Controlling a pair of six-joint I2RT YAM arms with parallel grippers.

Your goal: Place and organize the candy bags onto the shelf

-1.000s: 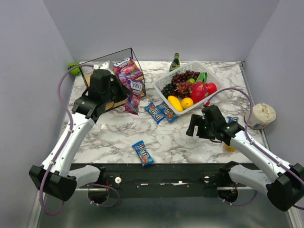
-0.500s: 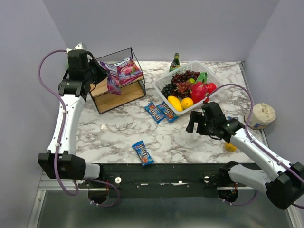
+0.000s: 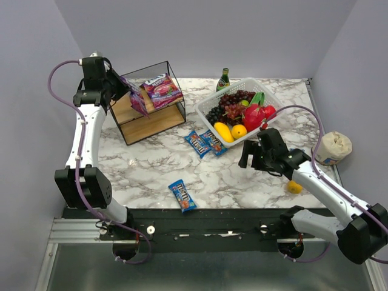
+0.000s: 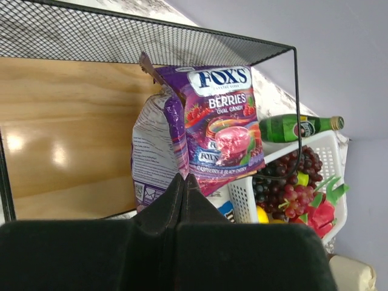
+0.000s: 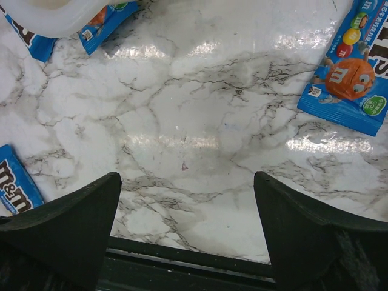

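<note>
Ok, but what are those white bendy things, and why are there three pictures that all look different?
Those are two robot arms, each ending in a claw with two fingers. The big picture comes from a camera above and behind them. The other two come from small cameras on the wrists, so each shows its own black fingers at the bottom. The left claw is pinched shut on a purple candy bag, holding it up at the black wire shelf; a second purple bag sits on the shelf. The right claw is open and empty above the marble table. Some blue packets lie on the table, near a white basket of fruit.
</note>
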